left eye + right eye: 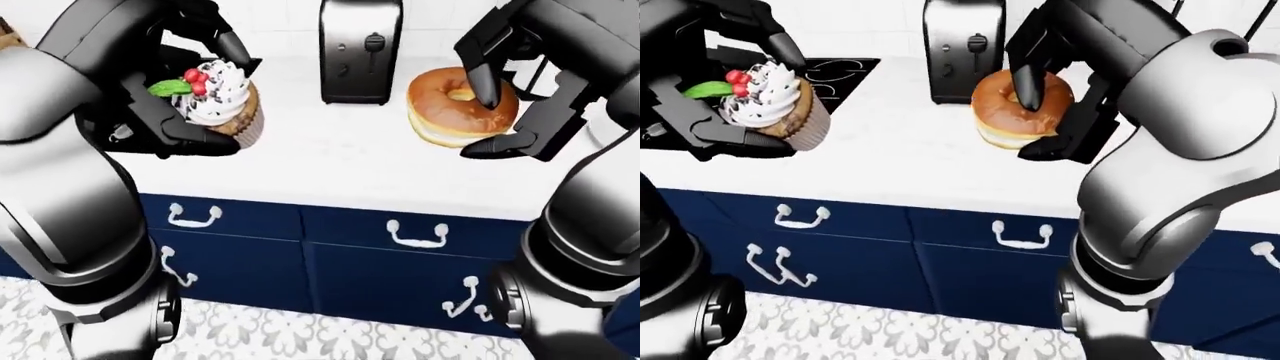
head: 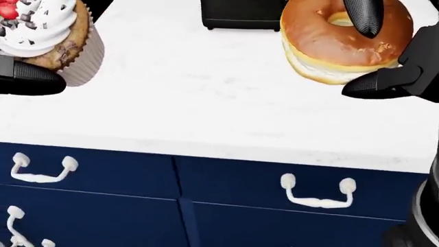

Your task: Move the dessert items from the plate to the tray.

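While both desserts are riding clear of the white bench point(image 2: 206, 98), neither the plate nor the tray is showing in any of the 3 views, so the deciding relation, which way the tray lies from the 2 loaded hands, cannot be read from here. The left hand point(image 1: 185, 112) is gripping the cupcake point(image 1: 218, 101) near the left-eye view's left side, with 1 finger curling over the frosting and another pressing along the wrapper's underside, so its fingers are closing round it and keeping it roughly upright, leaning slightly. The right hand point(image 1: 510, 97) is carrying the donut point(image 1: 455, 105) at the right, with 1 finger hooking down into the hole and another bracing under the rim, so that grip is also closed; the donut is sitting tilted, its flat face angled toward the camera. A dark toaster point(image 1: 360, 49) is standing on the bench between the 2 desserts in the left-eye view, and navy drawers point(image 2: 226, 206) with white handles are filling the lower part. Judging from this, both items are already off the plate and are mid-carry; whichever hand ends up nearer the tray should probably be setting down first, lowering its dessert level before the fingers are opening.
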Motion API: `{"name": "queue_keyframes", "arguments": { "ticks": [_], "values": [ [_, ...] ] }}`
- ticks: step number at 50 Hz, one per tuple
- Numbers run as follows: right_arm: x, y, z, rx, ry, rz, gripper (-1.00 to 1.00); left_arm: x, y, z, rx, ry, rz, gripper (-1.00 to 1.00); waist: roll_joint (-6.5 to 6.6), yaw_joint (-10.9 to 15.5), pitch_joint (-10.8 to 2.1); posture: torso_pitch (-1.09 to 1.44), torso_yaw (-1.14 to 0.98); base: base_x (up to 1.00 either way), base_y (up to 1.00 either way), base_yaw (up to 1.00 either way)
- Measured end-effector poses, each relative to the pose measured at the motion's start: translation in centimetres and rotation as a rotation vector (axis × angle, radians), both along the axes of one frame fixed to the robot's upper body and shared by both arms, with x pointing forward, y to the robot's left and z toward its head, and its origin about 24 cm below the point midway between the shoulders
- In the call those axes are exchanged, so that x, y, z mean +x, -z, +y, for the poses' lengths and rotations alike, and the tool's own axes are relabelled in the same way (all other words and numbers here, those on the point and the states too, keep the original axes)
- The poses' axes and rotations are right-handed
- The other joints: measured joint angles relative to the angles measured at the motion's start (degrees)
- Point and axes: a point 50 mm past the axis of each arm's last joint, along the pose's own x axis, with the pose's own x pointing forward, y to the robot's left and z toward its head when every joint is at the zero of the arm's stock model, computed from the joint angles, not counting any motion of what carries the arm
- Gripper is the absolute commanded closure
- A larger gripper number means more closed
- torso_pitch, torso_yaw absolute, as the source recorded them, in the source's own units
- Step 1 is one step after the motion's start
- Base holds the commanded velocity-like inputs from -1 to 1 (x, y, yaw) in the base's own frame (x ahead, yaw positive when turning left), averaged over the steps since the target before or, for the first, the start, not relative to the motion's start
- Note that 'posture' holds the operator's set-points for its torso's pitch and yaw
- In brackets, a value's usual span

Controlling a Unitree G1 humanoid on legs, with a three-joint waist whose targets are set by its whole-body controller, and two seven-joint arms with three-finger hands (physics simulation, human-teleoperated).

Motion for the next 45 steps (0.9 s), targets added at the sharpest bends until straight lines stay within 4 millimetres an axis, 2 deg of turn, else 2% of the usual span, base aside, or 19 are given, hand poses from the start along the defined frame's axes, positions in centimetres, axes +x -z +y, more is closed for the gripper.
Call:
{"name": "queue_keyframes", "arguments": {
  "ticks": [2, 4, 7, 8, 10, 12, 13, 15, 22, 24, 26, 29, 30, 32, 34, 35, 37, 38, 45],
  "values": [
    [-0.1, -0.3, 0.0, 0.003, 0.004, -0.018, 1.00, 0.2, -0.2, -0.2, 0.005, 0.005, 0.003, 1.00, -1.66, -0.8, -0.71, 0.00, 0.00, 0.00, 1.00, 0.00],
    [0.0, 0.3, -0.3, 0.012, 0.014, 0.001, 1.00, 0.2, 0.5, -0.5, 0.014, 0.019, 0.026, 1.00, -1.99, -1.3, -0.83, 0.00, 0.00, 0.00, 1.00, 0.00],
    [0.3, 0.4, -0.4, 0.018, 0.025, 0.019, 1.00, 0.0, 0.6, -0.7, 0.018, 0.038, 0.036, 1.00, -2.81, -0.7, -1.99, 0.00, 0.00, 0.00, 1.00, 0.00],
    [0.2, 0.2, -0.4, 0.018, 0.027, 0.009, 1.00, -0.2, 0.3, -0.7, 0.017, 0.035, 0.025, 1.00, -2.25, -0.6, -1.89, 0.00, 0.00, 0.00, 1.00, 0.00],
    [0.0, -0.2, -0.3, 0.017, 0.027, -0.015, 0.99, -0.5, -0.2, -0.4, 0.013, 0.020, -0.003, 1.00, -0.09, -0.7, -1.11, 0.00, 0.00, 0.00, 1.00, 0.00],
    [-0.2, -0.5, 0.0, 0.012, 0.019, -0.028, 1.00, -0.7, -0.4, -0.1, 0.006, 0.002, -0.015, 1.00, 3.31, -0.2, -1.40, 0.00, 0.00, 0.00, 1.00, 0.00],
    [-0.1, -0.1, 0.3, 0.009, 0.004, -0.014, 1.00, -0.6, -0.2, 0.2, 0.002, -0.014, -0.004, 1.00, 2.97, 0.5, -0.90, 0.00, 0.00, 0.00, 1.00, 0.00],
    [0.3, 0.7, 0.7, -0.007, -0.017, 0.031, 1.00, -0.2, 0.3, 0.4, -0.011, -0.023, 0.032, 1.00, 3.41, 0.7, -0.20, 0.00, 0.00, 0.00, 1.00, 0.00],
    [-0.1, 0.2, 0.2, 0.011, 0.005, -0.014, 1.00, -0.5, -0.3, -0.3, 0.009, 0.010, -0.005, 1.00, 0.10, -0.2, 0.01, 0.00, 0.00, 0.00, 1.00, 0.00],
    [-0.1, 0.2, 0.0, 0.013, 0.013, -0.024, 1.00, -0.4, -0.4, -0.4, 0.011, 0.011, -0.003, 1.00, -1.67, -0.9, -0.66, 0.00, 0.00, 0.00, 1.00, 0.00],
    [0.2, 0.9, -0.3, 0.022, 0.025, 0.007, 1.00, -0.4, 0.1, -0.7, 0.017, 0.026, 0.014, 1.00, -2.11, -1.6, -0.32, 0.00, 0.00, 0.00, 1.00, 0.00],
    [0.3, 0.8, -0.2, 0.022, 0.017, 0.019, 1.00, -0.1, 0.4, -0.9, 0.018, 0.041, 0.042, 1.00, -2.94, -0.8, -2.00, 0.00, 0.00, 0.00, 1.00, 0.00],
    [0.1, 0.5, 0.0, 0.019, 0.013, 0.003, 1.00, -0.3, 0.1, -0.9, 0.016, 0.039, 0.031, 1.00, -2.44, -0.6, -2.07, 0.00, 0.00, 0.00, 1.00, 0.00],
    [-0.3, 0.2, 0.0, 0.018, 0.011, -0.029, 1.00, -0.7, -0.4, -0.7, 0.015, 0.031, -0.002, 1.00, -0.36, -0.5, -1.34, 0.00, 0.00, 0.00, 1.00, 0.00],
    [-0.3, 0.3, 0.1, 0.020, 0.008, -0.033, 1.00, -0.9, -0.7, -0.5, 0.011, 0.016, -0.022, 1.00, 2.88, 0.0, -1.55, 0.00, 0.00, 0.00, 1.00, 0.00],
    [0.0, 0.8, 0.4, 0.020, -0.005, -0.011, 1.00, -0.8, -0.4, -0.1, 0.005, 0.001, -0.014, 1.00, 2.68, 0.7, -1.00, 0.00, 0.00, 0.00, 1.00, 0.00],
    [0.5, 1.5, 0.8, 0.007, -0.026, 0.043, 1.00, -0.5, 0.2, 0.1, -0.008, -0.011, 0.021, 1.00, 3.39, 1.0, -0.11, 0.00, 0.00, 0.00, 1.00, 0.00],
    [0.6, 1.6, 0.8, 0.006, -0.029, 0.054, 1.00, -0.5, 0.1, 0.0, -0.007, -0.007, 0.021, 1.00, 3.24, 0.9, -0.20, 0.00, 0.00, 0.00, 1.00, 0.00],
    [-0.3, 0.3, 0.1, 0.026, 0.002, -0.026, 1.00, -0.6, -0.3, -0.5, 0.012, 0.021, -0.012, 1.00, -0.39, 0.0, -0.17, 0.00, 0.00, 0.00, 1.00, 0.00]
  ]
}}
